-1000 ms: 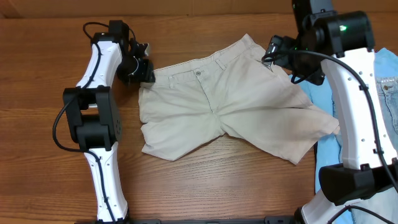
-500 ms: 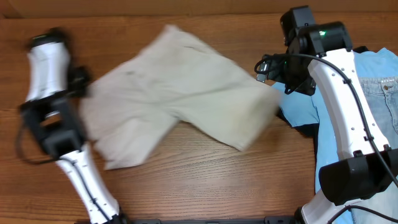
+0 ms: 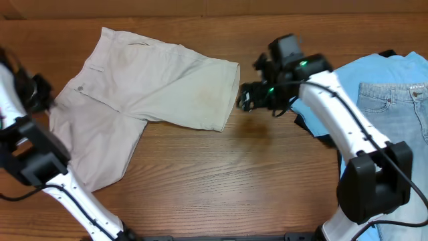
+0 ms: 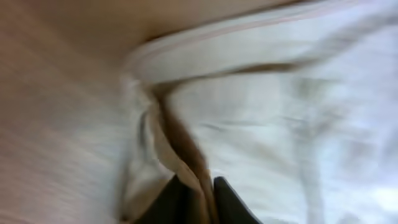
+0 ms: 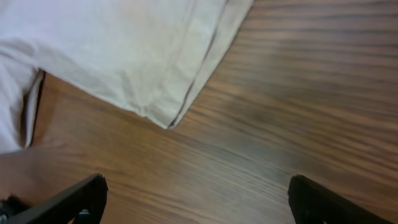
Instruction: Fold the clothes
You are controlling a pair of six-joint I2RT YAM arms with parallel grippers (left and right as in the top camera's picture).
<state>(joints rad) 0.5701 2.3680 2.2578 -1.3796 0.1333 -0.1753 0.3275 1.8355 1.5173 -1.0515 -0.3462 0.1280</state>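
Shorts (image 3: 147, 87) lie flat-ish on the bench (image 3: 221, 174), back-left area. Waistband (image 3: 75, 73) faces the left edge and runs diag. from the back edge down toward the L arm. Button (image 3: 80, 89) shows about mid-waistband. One leg stretches right toward bench centre, its hem (image 3: 229, 94) roughly upright in the overhead view. The other leg runs toward the front-left corner, partly under or behind the L arm.

L gripper (image 3: 40, 94) sits at the far left edge, right at the waistband's lower end. L wrist view is v. blurred, but the dark gripper (image 4: 198, 202) tips are nearly together w/ a raised ridge of shorts (image 4: 267, 124) cloth pinched between them. So it's closed on the fabric.

R gripper (image 3: 246, 99) hangs just beside the centre leg's hem, on its right side, apart from the cloth. R wrist view: gripper (image 5: 199, 202) jaws spread wide w/ nothing between them, only bare bench (image 5: 280, 112) wood below. Hem corner of the shorts (image 5: 124, 56) lies ahead of the tips, not touching.

T-shirt (image 3: 348, 73), light blue, lies at the right edge, w/ jeans (image 3: 394, 107) on top of it, near the back-right corner. Both are well apart from the shorts. R arm crosses over the T-shirt's left part.
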